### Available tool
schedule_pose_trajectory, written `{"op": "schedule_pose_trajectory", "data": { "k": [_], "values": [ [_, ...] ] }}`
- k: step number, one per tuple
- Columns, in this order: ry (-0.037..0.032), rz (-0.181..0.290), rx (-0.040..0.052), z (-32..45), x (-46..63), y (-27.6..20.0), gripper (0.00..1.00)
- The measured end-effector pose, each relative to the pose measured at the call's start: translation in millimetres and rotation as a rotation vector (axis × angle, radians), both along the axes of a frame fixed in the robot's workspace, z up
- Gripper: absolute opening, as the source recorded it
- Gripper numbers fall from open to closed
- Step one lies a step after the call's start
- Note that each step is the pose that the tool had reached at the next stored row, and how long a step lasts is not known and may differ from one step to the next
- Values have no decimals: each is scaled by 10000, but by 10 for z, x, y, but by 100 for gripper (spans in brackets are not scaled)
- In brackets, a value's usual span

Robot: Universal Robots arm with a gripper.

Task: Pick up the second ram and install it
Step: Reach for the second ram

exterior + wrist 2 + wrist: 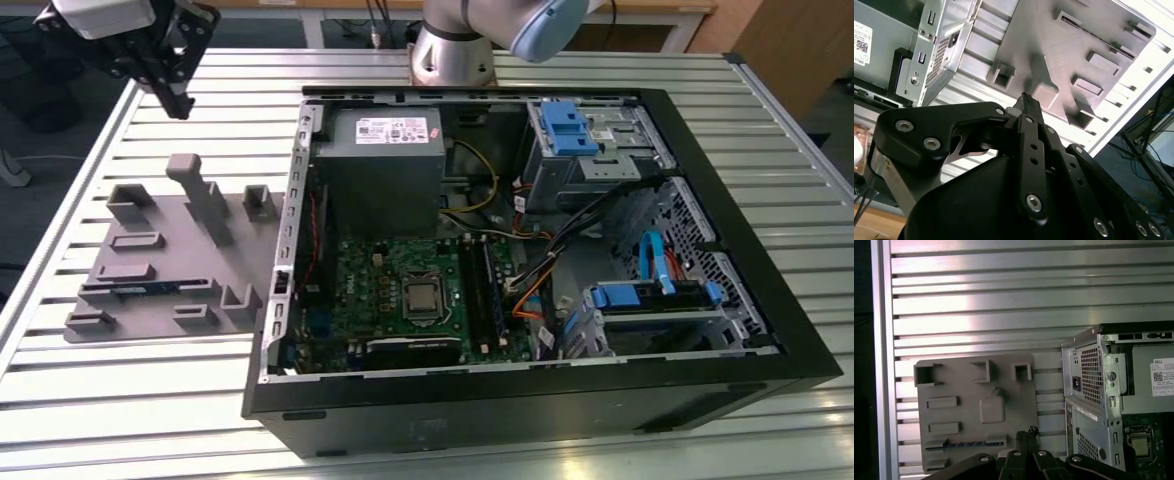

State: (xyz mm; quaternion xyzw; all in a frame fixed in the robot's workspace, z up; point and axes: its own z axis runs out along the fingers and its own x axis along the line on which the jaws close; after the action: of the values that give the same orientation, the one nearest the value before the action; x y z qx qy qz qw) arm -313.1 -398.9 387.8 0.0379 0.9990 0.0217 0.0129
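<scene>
The second ram (964, 443) is one thin blue stick. It lies on its edge in a long slot of the single grey holder (187, 265). In the exterior view that slot is at about seven o'clock on the holder. Nothing touches the stick.

My one gripper (176, 106) hangs in the air at about eleven o'clock from the holder, well apart from the stick. Its two fingers (1026, 107) are pressed together and there is nothing between them.

The holder lies flat on one slatted metal table (200, 420). One open computer case (534, 395) lies just beside the holder, at its three o'clock.

Inside the case I count:
- One grey power supply (380, 150), at twelve o'clock from the one processor socket (424, 297).
- A first blue latch (567, 125), at one o'clock in the case.
- A second blue latch (654, 295), at four o'clock.
- One blue flat cable (653, 255), just beside the second latch.
</scene>
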Motion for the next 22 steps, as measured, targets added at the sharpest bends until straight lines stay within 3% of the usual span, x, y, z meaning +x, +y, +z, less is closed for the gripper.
{"op": "schedule_pose_trajectory", "data": {
  "k": [16, 22],
  "values": [
    [0, 0, 0, -11, -245, -9, 11],
    [0, 1, 0, -15, -366, -78, 11]
  ]
}}
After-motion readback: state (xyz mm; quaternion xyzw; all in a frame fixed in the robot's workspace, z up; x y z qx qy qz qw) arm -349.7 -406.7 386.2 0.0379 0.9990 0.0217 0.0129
